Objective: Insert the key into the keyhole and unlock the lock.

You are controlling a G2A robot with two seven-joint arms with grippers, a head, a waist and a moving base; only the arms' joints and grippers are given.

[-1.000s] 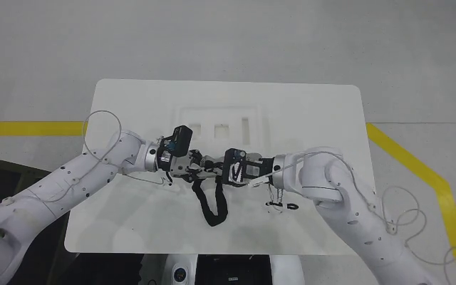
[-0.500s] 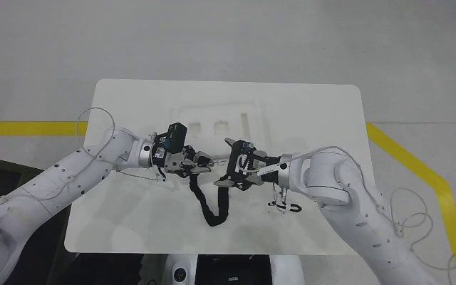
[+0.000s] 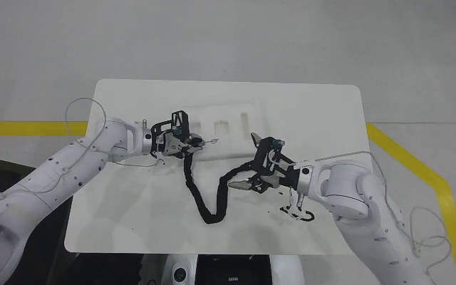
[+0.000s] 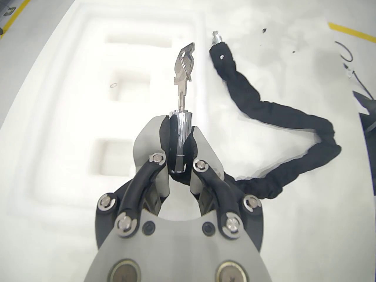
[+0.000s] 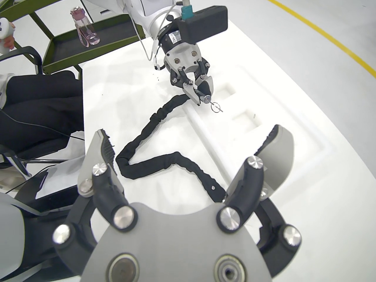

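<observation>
- On the table (image 3: 320, 107), near its middle, the left gripper (image 4: 177, 132) is squeezed tight on the shiny lock (image 4: 182, 139). It grips the lock by its body, so the keyhole end pokes out past the fingertips and nothing covers it.
- The key (image 4: 183, 71) is in the keyhole and sticks straight out of the lock. Its flat head and a small ring are out in the open. That is likely so another gripper could grab the head and turn it.
- The black chain (image 4: 264, 110) runs from the lock end down to the table. It lies there in a loose, bendy line, so nothing seems to be pulling on it.
- At the far end of the chain is a small metal pin (image 4: 216, 37). It rests by the edge of the foam tray (image 5: 293, 136), apart from the lock and not plugged in. So the lock looks open already, and the job looks close to done.
- The right gripper (image 5: 190, 134) has its jaws wide and holds nothing. It hovers over the pin end of the chain and faces the left gripper, well apart from the key.
- The tray is white with square holes, and it lies on the table just beyond the key. The key's head hangs over it without touching.
- Holding the lock up off the table makes sense. The key then has room to turn and cannot scrape on anything.
</observation>
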